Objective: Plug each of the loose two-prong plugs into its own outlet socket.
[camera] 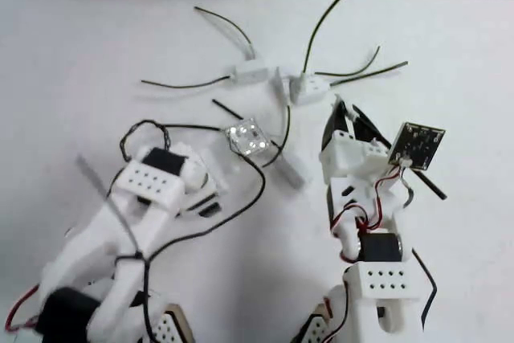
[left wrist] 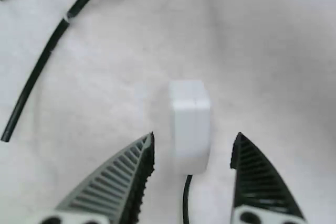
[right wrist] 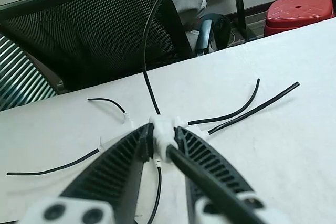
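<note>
Three white blocks (camera: 250,72), two arms (camera: 148,186)

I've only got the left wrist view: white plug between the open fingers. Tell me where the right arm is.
Observer: The right gripper is at another white block, farther up the table than your plug.
Operator: Give me what else lies up there.
Observer: A third white block sits beside that one, with thin black wires running off it.
</note>
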Robot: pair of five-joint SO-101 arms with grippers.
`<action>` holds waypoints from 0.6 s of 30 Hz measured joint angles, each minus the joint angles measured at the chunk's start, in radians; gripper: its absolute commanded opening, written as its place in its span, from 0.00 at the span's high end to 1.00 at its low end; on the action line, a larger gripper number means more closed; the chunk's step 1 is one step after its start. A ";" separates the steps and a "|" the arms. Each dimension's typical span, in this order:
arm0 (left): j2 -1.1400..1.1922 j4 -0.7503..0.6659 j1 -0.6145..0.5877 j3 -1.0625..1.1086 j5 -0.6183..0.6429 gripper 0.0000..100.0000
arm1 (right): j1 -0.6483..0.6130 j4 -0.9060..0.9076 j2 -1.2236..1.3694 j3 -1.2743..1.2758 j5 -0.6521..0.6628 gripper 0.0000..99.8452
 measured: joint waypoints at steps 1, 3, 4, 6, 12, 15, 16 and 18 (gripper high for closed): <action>-0.035 0.012 0.003 0.000 0.005 0.74 | 0.000 0.000 0.000 0.000 0.000 0.98; -0.120 0.025 0.003 0.000 0.014 0.74 | 0.000 0.000 0.000 0.000 0.000 0.98; -0.163 0.029 0.002 0.000 0.017 0.74 | 0.000 0.000 0.000 0.000 0.000 0.98; -0.244 0.029 -0.011 0.003 0.018 0.74 | 0.000 0.000 0.000 0.000 0.000 0.98; -0.341 -0.012 -0.124 0.014 0.054 0.74 | 0.000 0.000 0.000 0.000 0.000 0.98; -0.299 -0.094 -0.195 0.025 0.061 0.74 | 0.000 0.000 0.000 0.000 0.000 0.98; -0.265 -0.118 -0.210 0.025 0.061 0.74 | 0.000 0.000 0.000 0.000 0.000 0.98; -0.190 -0.158 -0.229 0.025 0.061 0.74 | 0.000 0.000 0.000 0.000 0.000 0.98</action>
